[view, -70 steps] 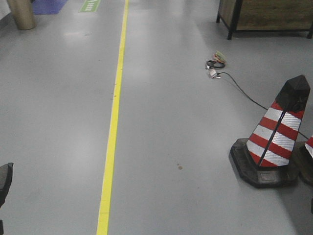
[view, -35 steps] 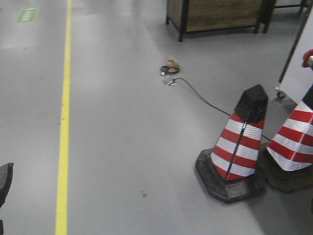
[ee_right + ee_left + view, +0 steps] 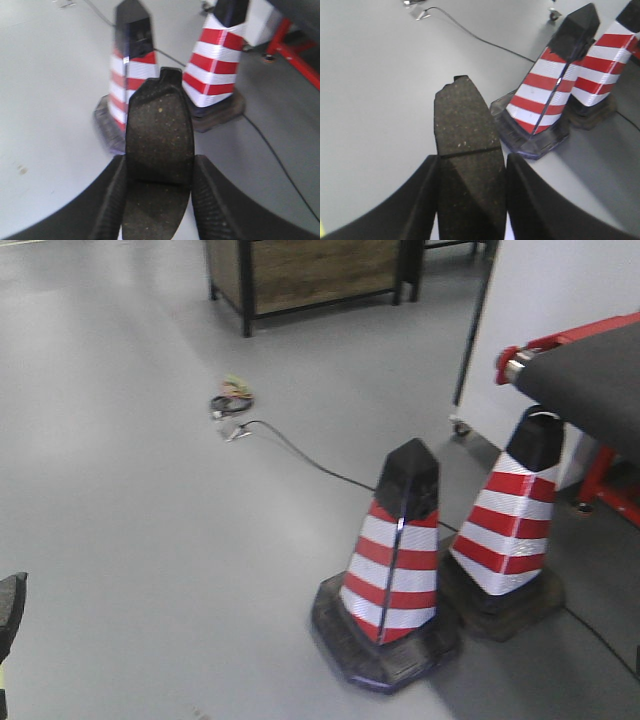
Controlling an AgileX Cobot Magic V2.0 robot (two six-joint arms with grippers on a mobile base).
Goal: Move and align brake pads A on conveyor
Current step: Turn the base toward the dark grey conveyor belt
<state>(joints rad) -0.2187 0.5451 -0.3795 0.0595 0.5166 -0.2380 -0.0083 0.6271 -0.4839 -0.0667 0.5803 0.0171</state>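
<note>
You are in the carrying step, by my reading: each hand has a pad and neither pad has reached the belt. The left hand (image 3: 470, 164) pinches the left pad (image 3: 464, 120) by its long edges. Its two dark fingers (image 3: 422, 185) press against either side, just behind the thin groove. The right hand (image 3: 158, 167) is clamped the same way on the right pad (image 3: 159, 115), friction face up and notched end pointing away from the wrist.

Both pads hang in the air over the grey floor (image 3: 130, 520), with nothing beneath them. The conveyor (image 3: 595, 375) shows only as a dark belt end on a red frame (image 3: 608, 475), at the right edge of the front view. It is well apart from both hands. Two striped cones, the near cone (image 3: 395, 550) and the far cone (image 3: 510, 515), stand between you and it. A black cable (image 3: 300, 462) trails across the floor beside them.

The next move calls for bringing the base round the cones and up to the belt. You will then need to level each wrist so its pad goes down flat on the belt, lined up with the other. No other pads are in sight.

Both wrists point forward and tilt down towards the floor, each pad sticking out lengthwise beyond its fingertips. The arms behind the wrists are out of view.
</note>
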